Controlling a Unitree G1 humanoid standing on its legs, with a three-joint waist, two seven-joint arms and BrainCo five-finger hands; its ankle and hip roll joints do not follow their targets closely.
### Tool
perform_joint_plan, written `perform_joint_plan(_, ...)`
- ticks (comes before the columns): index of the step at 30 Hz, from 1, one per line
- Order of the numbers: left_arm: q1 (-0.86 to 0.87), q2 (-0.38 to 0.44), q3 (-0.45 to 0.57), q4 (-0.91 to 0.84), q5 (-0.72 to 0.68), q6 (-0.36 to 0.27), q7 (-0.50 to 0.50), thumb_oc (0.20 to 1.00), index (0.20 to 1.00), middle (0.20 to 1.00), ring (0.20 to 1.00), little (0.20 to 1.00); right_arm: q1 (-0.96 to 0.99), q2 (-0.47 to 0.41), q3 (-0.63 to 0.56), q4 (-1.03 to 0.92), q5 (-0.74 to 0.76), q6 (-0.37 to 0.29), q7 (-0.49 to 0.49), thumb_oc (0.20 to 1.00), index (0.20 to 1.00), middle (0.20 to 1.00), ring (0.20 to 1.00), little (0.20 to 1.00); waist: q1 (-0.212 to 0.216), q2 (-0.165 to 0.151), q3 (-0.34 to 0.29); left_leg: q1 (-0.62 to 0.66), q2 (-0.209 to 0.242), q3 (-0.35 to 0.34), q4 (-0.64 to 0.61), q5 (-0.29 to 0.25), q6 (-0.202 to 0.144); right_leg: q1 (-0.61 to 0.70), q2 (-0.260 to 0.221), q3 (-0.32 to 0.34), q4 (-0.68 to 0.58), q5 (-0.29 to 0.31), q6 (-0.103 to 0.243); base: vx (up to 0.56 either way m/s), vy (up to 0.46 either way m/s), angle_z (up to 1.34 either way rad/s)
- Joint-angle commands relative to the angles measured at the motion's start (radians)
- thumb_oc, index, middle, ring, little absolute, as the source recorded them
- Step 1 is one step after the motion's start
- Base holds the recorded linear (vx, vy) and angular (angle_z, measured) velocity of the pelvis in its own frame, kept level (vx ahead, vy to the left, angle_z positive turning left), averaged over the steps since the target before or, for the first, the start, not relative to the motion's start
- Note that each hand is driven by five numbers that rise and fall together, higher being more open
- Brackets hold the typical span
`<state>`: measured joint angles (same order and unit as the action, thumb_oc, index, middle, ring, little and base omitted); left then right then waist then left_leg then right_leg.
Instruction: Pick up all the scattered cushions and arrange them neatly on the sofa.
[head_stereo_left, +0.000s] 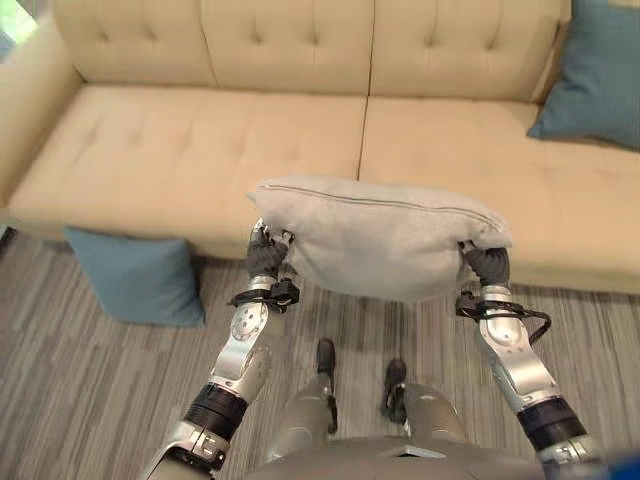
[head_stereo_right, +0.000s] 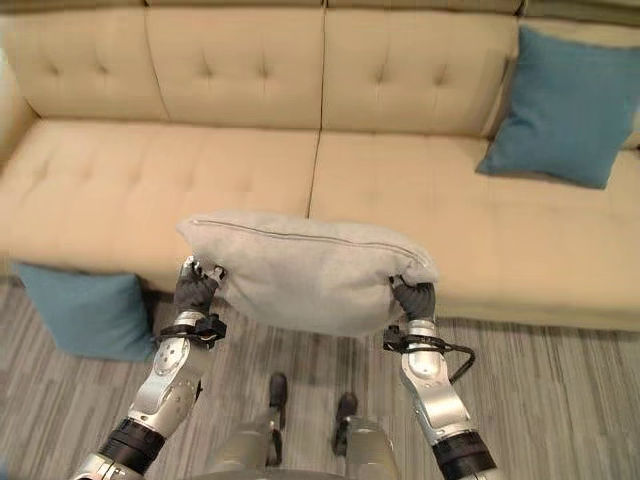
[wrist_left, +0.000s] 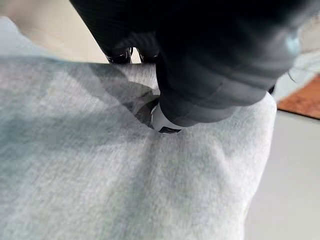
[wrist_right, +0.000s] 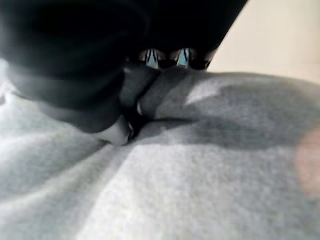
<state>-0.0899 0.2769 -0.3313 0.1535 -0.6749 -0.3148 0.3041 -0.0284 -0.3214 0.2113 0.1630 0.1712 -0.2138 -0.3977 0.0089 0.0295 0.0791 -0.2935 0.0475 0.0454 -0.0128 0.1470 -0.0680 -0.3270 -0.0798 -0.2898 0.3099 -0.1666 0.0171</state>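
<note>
Grey cushion (head_stereo_left: 380, 240) (soft, plump), pinched by left robot hand (head_stereo_left: 268, 252) and right robot hand (head_stereo_left: 487, 264), above tufted beige sofa (head_stereo_left: 180, 150).

The left hand (wrist_left: 210, 65) is very close, under its dark ribbed cover. Its thumb (wrist_left: 165, 120) pushes into a soft grey cushion (wrist_left: 100, 180) and makes a dent with folds around it. Two dark fingertips (wrist_left: 131, 54) hook over the cushion's far edge. Past the cushion, a bit of the tan sofa (wrist_left: 45, 25) shows.

Grey cushion (head_stereo_left: 385, 240) held level before beige sofa (head_stereo_left: 200, 150). Teal cushion (head_stereo_left: 135, 275) on floor; another (head_stereo_left: 595, 75) on seat.
</note>
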Motion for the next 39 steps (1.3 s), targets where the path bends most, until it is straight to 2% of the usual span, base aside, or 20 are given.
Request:
perform_joint_plan(1,-0.131,-0.023,-0.054,-0.037,0.063,-0.029,-0.097,0.200,0.200,0.200,0.200,0.200,-0.126,0.025,0.028,-0.084,-0.055,-0.084,0.063,0.200,0.200,0.200,0.200,0.200,-0.007,-0.081,0.015,0.040,-0.032,-0.011,0.119,-0.134,-0.025,0.170,-0.012,-0.005,-0.291,0.162,0.121,0.21,-0.072,0.00)
perform_joint_plan(4,-0.106,-0.030,-0.054,-0.030,0.063,-0.022,-0.102,0.200,0.200,0.200,0.200,0.200,-0.094,0.014,0.000,-0.107,-0.058,-0.082,0.073,0.200,0.200,0.200,0.200,0.200,-0.013,-0.088,-0.005,0.082,-0.028,-0.002,0.129,-0.152,-0.018,0.234,-0.009,-0.001,-0.318,0.155,0.119,0.15,-0.010,0.02)
perform_joint_plan(5,-0.105,-0.031,-0.057,-0.028,0.064,-0.022,-0.103,0.200,0.200,0.200,0.200,0.200,-0.090,0.013,-0.007,-0.108,-0.057,-0.082,0.071,0.200,0.200,0.200,0.200,0.200,-0.015,-0.088,-0.009,0.081,-0.027,0.008,0.120,-0.142,-0.020,0.246,-0.011,-0.005,-0.323,0.153,0.118,0.11,0.074,0.24)
perform_joint_plan(6,-0.128,-0.027,-0.061,-0.019,0.076,-0.018,-0.090,0.200,0.200,0.200,0.200,0.200,-0.111,0.017,-0.022,-0.104,-0.036,-0.084,0.048,0.200,0.200,0.200,0.200,0.200,-0.008,-0.091,-0.005,0.002,-0.042,0.046,0.128,-0.106,-0.029,0.249,-0.010,0.002,-0.322,0.153,0.119,0.07,0.074,0.46)
perform_joint_plan(7,-0.130,-0.027,-0.061,-0.019,0.076,-0.018,-0.090,0.200,0.200,0.200,0.200,0.200,-0.112,0.017,-0.023,-0.103,-0.036,-0.084,0.048,0.200,0.200,0.200,0.200,0.200,-0.007,-0.091,-0.008,-0.004,-0.042,0.047,0.132,-0.108,-0.029,0.244,-0.010,0.003,-0.320,0.152,0.119,0.17,0.161,0.60)
perform_joint_plan(9,-0.072,-0.010,-0.041,-0.047,0.089,-0.007,-0.105,0.200,0.200,0.200,0.200,0.200,-0.090,0.025,-0.023,-0.109,-0.046,-0.070,0.071,0.200,0.200,0.200,0.200,0.200,0.003,-0.083,-0.046,0.056,-0.047,0.027,0.074,-0.124,-0.003,0.268,-0.010,0.021,-0.289,0.125,0.129,0.37,0.234,-0.14)
perform_joint_plan(12,-0.054,0.001,-0.035,-0.058,0.098,0.002,-0.110,0.200,0.200,0.200,0.200,0.200,-0.083,0.041,-0.016,-0.115,-0.046,-0.067,0.085,0.200,0.200,0.200,0.200,0.200,0.019,-0.084,-0.042,0.106,-0.052,0.046,0.067,-0.146,0.013,0.295,-0.029,0.038,-0.268,0.114,0.143,0.21,0.171,-0.62)
perform_joint_plan(13,-0.046,0.006,-0.033,-0.064,0.106,0.008,-0.111,0.200,0.200,0.200,0.200,0.200,-0.077,0.046,-0.018,-0.113,-0.048,-0.066,0.091,0.200,0.200,0.200,0.200,0.200,0.023,-0.083,-0.041,0.122,-0.053,0.053,0.062,-0.154,0.021,0.292,-0.038,0.044,-0.242,0.114,0.149,0.14,0.259,-0.38)
perform_joint_plan(14,-0.034,0.025,-0.023,-0.080,0.107,0.013,-0.111,0.200,0.200,0.200,0.200,0.200,-0.088,0.056,-0.009,-0.116,-0.046,-0.064,0.105,0.200,0.200,0.200,0.200,0.200,0.027,-0.071,-0.022,0.149,-0.048,0.064,0.060,-0.165,0.048,0.239,-0.064,0.069,-0.099,0.132,0.164,0.09,0.221,-0.23)
perform_joint_plan(17,-0.035,0.032,-0.016,-0.086,0.114,0.011,-0.106,0.200,0.200,0.200,0.200,0.200,-0.099,0.064,0.005,-0.118,-0.045,-0.067,0.111,0.200,0.200,0.200,0.200,0.200,0.025,-0.053,-0.006,0.164,-0.041,0.070,0.056,-0.173,0.064,0.170,-0.067,0.086,0.015,0.136,0.166,0.05,0.174,-0.36)
perform_joint_plan(21,-0.034,0.022,-0.014,-0.083,0.119,0.005,-0.105,0.200,0.200,0.200,0.200,0.200,-0.117,0.067,0.022,-0.114,-0.046,-0.065,0.115,0.200,0.200,0.200,0.200,0.200,0.018,-0.054,-0.016,0.199,-0.055,0.072,0.027,-0.182,0.064,0.148,-0.049,0.081,-0.080,0.137,0.150,0.14,0.032,-0.24)
perform_joint_plan(22,-0.038,0.016,-0.015,-0.080,0.117,0.003,-0.104,0.200,0.200,0.200,0.200,0.200,-0.133,0.060,0.029,-0.109,-0.041,-0.065,0.115,0.200,0.200,0.200,0.200,0.200,0.011,-0.060,-0.020,0.214,-0.066,0.071,0.017,-0.188,0.063,0.138,-0.032,0.078,-0.177,0.163,0.150,0.21,-0.031,-0.12)
perform_joint_plan(24,-0.044,0.006,-0.014,-0.072,0.116,0.002,-0.102,0.200,0.200,0.200,0.200,0.200,-0.144,0.056,0.034,-0.105,-0.040,-0.062,0.113,0.200,0.200,0.200,0.200,0.200,0.006,-0.067,-0.021,0.238,-0.081,0.059,0.012,-0.203,0.062,0.127,-0.017,0.076,-0.251,0.196,0.156,0.19,-0.057,-0.16)
perform_joint_plan(28,-0.049,-0.017,-0.023,-0.061,0.102,-0.008,-0.119,0.200,0.200,0.200,0.200,0.200,-0.124,0.044,0.009,-0.113,-0.055,-0.066,0.105,0.200,0.200,0.200,0.200,0.200,0.002,-0.083,-0.027,0.246,-0.087,0.034,0.039,-0.235,0.042,0.174,-0.009,0.088,-0.316,0.222,0.158,0.18,-0.156,0.29)
perform_joint_plan(29,-0.047,-0.025,-0.029,-0.062,0.089,-0.004,-0.130,0.200,0.200,0.200,0.200,0.200,-0.101,0.038,-0.011,-0.117,-0.051,-0.067,0.103,0.200,0.200,0.200,0.200,0.200,-0.008,-0.085,-0.027,0.224,-0.072,0.014,0.116,-0.263,0.027,0.208,-0.005,0.073,-0.334,0.214,0.148,0.19,-0.214,0.68)
perform_joint_plan(32,-0.060,-0.033,-0.042,-0.052,0.078,-0.002,-0.134,0.200,0.200,0.200,0.200,0.200,-0.099,0.027,-0.020,-0.119,-0.045,-0.070,0.099,0.200,0.200,0.200,0.200,0.200,-0.010,-0.095,-0.017,0.147,-0.062,0.004,0.262,-0.287,0.008,0.232,-0.009,0.064,-0.340,0.197,0.127,0.08,-0.122,0.60)
perform_joint_plan(34,-0.072,-0.039,-0.051,-0.046,0.077,0.002,-0.135,0.200,0.200,0.200,0.200,0.200,-0.102,0.017,-0.027,-0.114,-0.032,-0.071,0.098,0.200,0.200,0.200,0.200,0.200,-0.008,-0.101,-0.006,0.060,-0.048,0.003,0.317,-0.277,0.006,0.258,-0.008,0.061,-0.346,0.174,0.115,0.11,-0.027,0.29)
perform_joint_plan(36,-0.078,-0.038,-0.056,-0.037,0.080,0.010,-0.138,0.200,0.200,0.200,0.200,0.200,-0.102,0.014,-0.035,-0.115,-0.029,-0.070,0.099,0.200,0.200,0.200,0.200,0.200,-0.007,-0.099,-0.014,0.050,-0.034,0.014,0.258,-0.249,0.006,0.265,-0.004,0.055,-0.349,0.168,0.119,0.17,0.060,0.18)
perform_joint_plan(37,-0.089,-0.037,-0.064,-0.029,0.082,0.016,-0.134,0.200,0.200,0.200,0.200,0.200,-0.105,0.014,-0.036,-0.109,-0.027,-0.068,0.094,0.200,0.200,0.200,0.200,0.200,0.000,-0.094,-0.017,0.025,-0.030,0.023,0.176,-0.192,-0.002,0.276,0.006,0.056,-0.353,0.156,0.121,0.20,0.091,0.05)
perform_joint_plan(39,-0.094,-0.036,-0.064,-0.034,0.084,0.016,-0.130,0.200,0.200,0.200,0.200,0.200,-0.107,0.016,-0.042,-0.103,-0.020,-0.066,0.086,0.200,0.200,0.200,0.200,0.200,0.010,-0.090,-0.014,-0.010,-0.033,0.026,0.135,-0.159,-0.013,0.290,0.012,0.057,-0.352,0.135,0.118,0.19,0.110,0.06)
